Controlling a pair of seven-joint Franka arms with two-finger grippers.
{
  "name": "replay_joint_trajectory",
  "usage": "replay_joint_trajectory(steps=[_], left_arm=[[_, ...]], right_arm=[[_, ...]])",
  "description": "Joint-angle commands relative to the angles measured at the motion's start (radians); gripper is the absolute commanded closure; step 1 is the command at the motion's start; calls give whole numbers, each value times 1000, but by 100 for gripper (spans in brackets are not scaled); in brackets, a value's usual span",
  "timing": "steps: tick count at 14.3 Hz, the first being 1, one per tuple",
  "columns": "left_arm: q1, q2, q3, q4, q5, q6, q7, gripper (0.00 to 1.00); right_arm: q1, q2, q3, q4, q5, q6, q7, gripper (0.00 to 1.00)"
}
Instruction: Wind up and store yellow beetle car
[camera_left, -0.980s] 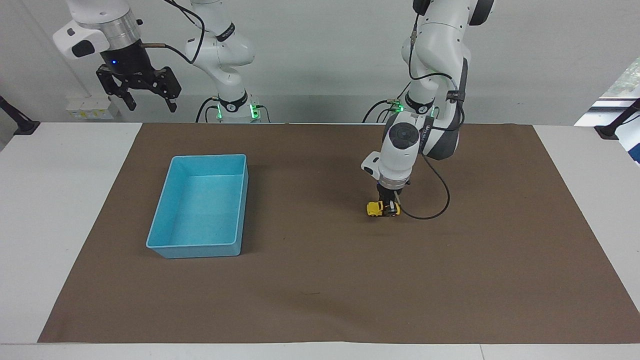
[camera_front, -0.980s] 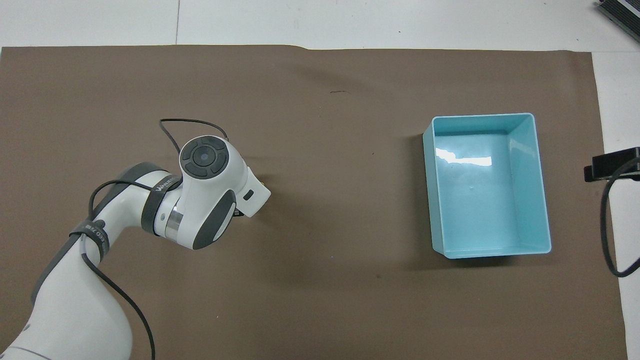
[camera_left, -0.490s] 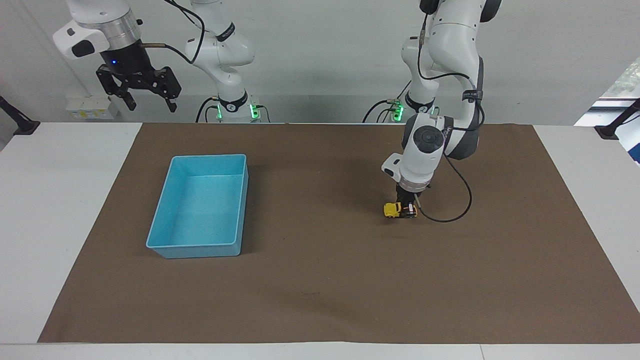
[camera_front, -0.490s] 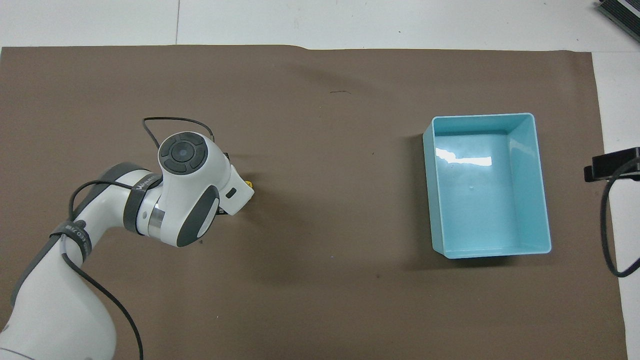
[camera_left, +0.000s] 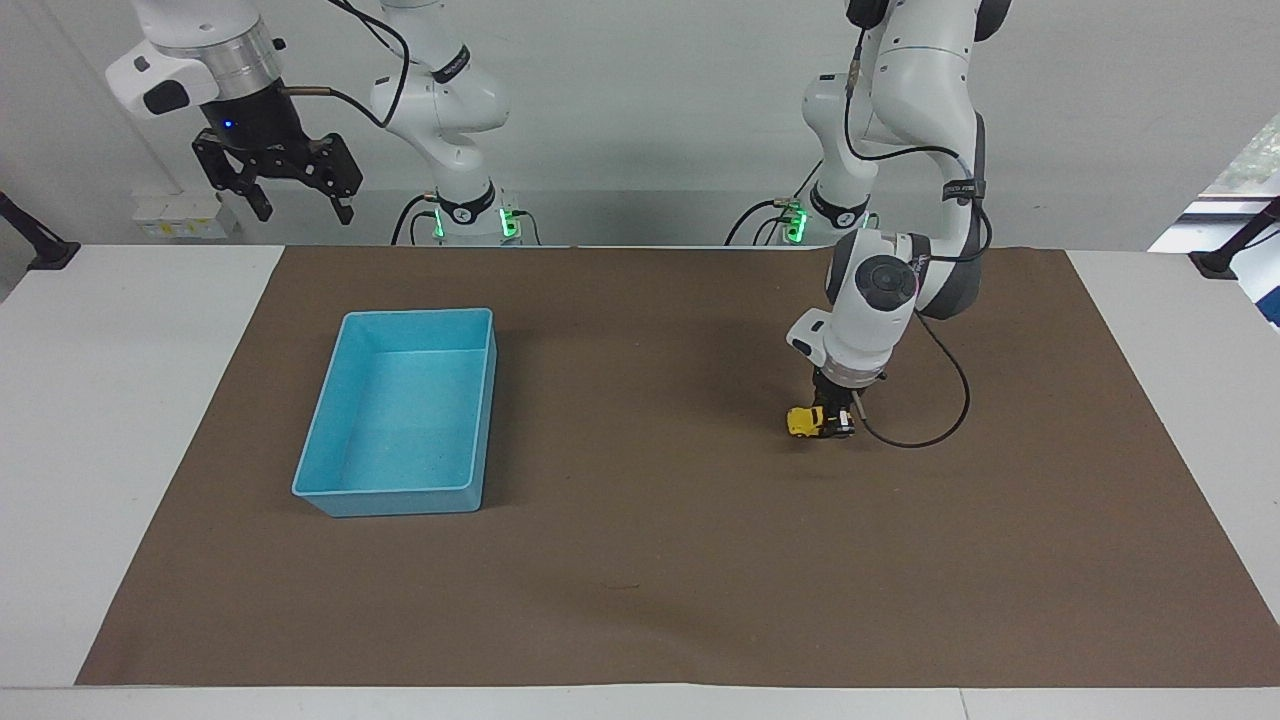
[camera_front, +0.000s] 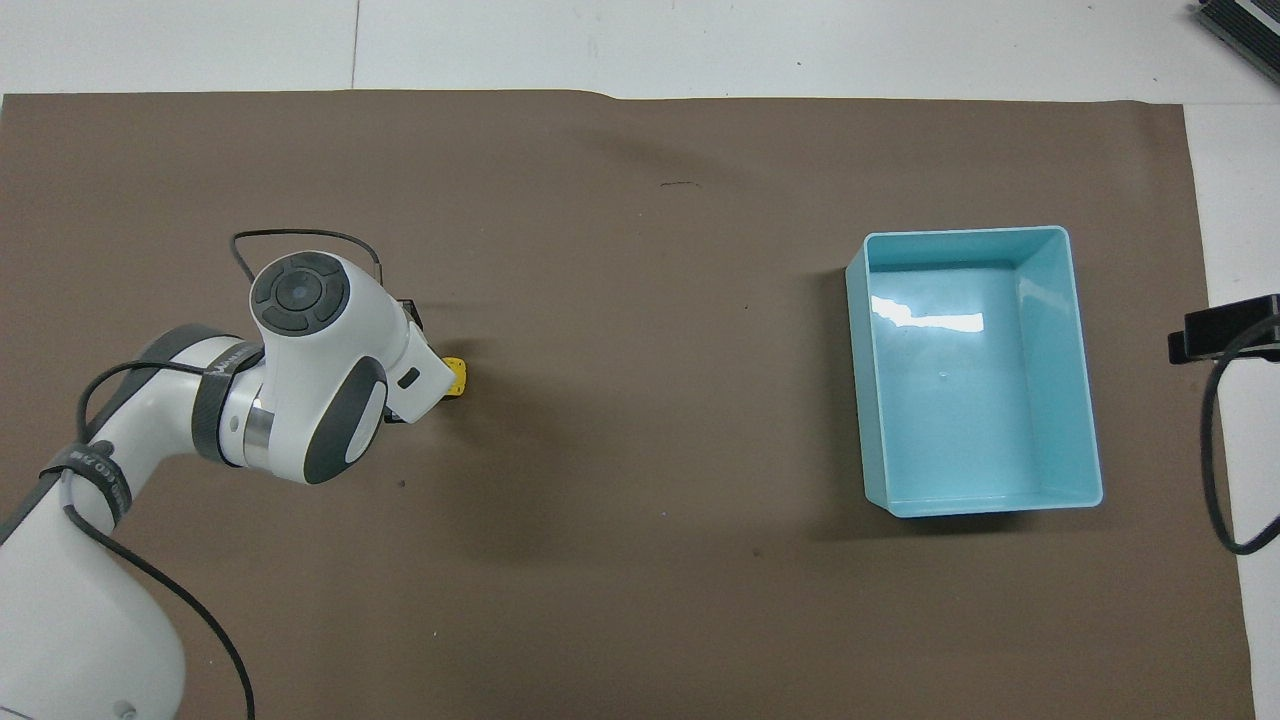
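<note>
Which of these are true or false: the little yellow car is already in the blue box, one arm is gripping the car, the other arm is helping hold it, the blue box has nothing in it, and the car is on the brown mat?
1. The yellow beetle car is in the blue bin. False: it is on the brown mat, toward the left arm's end.
2. The left gripper is shut on the car. True.
3. The right gripper helps hold the car. False: it waits open, raised at its own end.
4. The bin is empty. True.
5. The car is down at the mat. True.
</note>
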Motion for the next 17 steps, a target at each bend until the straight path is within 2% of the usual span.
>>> replay_joint_trajectory(steps=[1,4,7,11,14,17], left_arm=[[7,-20,-2,-14,22,-24,-8,1],[9,-102,-1,23,20,-138,-13,0],[26,-166,10,46,19,-172,-63,0],[99,-223,12,79,19,-185,-432,0],[171,-217,10,182,14,-279,-704,0],[216,-226,12,242,-7,-343,-952,0]], right_arm=[[-8,-13,1,-5,7,-7,-19,0],[-8,-13,1,-5,7,-7,-19,0],[-8,-13,1,-5,7,-7,-19,0],[-8,-13,1,-5,7,-7,-19,0],[-9,-13,0,-5,7,-4,-19,0],[-8,-13,1,-5,7,-6,-19,0]])
